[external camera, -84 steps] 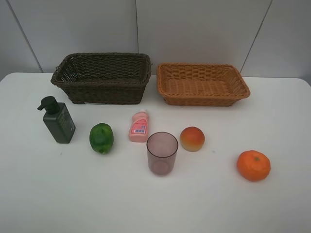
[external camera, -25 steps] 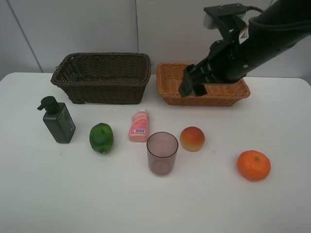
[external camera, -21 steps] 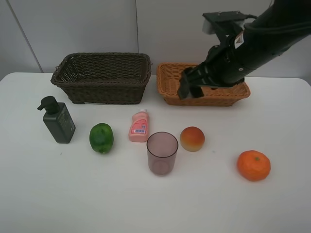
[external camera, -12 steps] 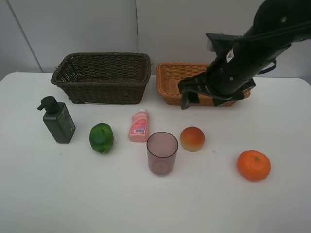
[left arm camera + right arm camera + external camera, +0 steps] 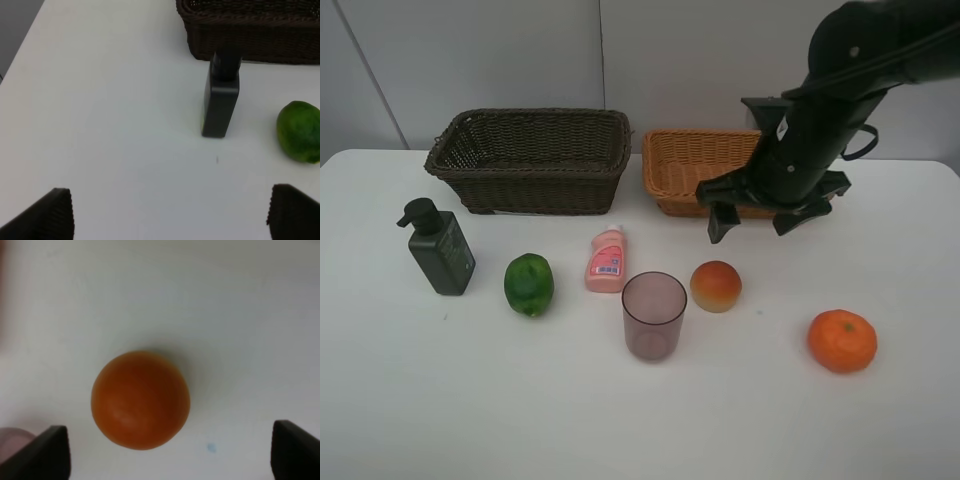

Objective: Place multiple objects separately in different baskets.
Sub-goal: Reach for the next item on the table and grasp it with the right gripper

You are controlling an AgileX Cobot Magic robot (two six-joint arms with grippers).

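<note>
deep basket (image 5: 535, 190): dark brown weave | shallow basket (image 5: 668, 176): orange-tan weave | pump bottle (image 5: 441, 252): dark green | small bottle (image 5: 606, 263): pink | cup (image 5: 653, 318): see-through purple | round fruit (image 5: 529, 284): green | peach (image 5: 716, 286): red-yellow | tangerine (image 5: 841, 341): orange | table (image 5: 420, 400): white

dark wicker basket (image 5: 530, 160), translucent plastic cup (image 5: 653, 315); matt table (image 5: 620, 420)

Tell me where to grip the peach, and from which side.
Across its widest middle, from straight above. The peach is a round fruit lying free on the table, so no edge or handle to favour. The cup stands close on one side, apart from it; probably turn the jaws so neither finger drops into that gap. The right gripper hangs over it, open.
</note>
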